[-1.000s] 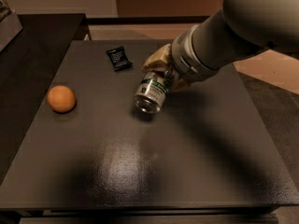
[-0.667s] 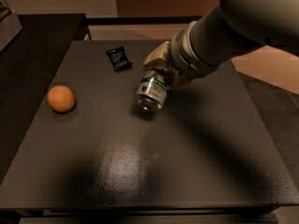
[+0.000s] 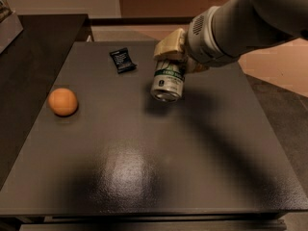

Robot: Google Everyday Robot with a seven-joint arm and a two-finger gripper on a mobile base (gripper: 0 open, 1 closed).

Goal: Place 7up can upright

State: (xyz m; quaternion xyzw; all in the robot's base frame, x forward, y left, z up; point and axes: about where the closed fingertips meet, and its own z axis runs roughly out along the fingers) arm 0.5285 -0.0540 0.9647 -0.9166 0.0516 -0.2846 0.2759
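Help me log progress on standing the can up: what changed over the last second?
The hand, still gripping the 7up can, carried it slightly right and up in the view and turned it from a strong slant to nearer upright. Nothing was let go. The orange ball, black packet and table stayed as they were.

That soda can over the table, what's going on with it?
A robot arm's gripper is clamped on the 7up can, holding it tilted over the back part of the dark table, with one shiny end facing down and forward. It is not standing upright yet. An orange ball lies to the left, and a small black packet sits near the far edge.
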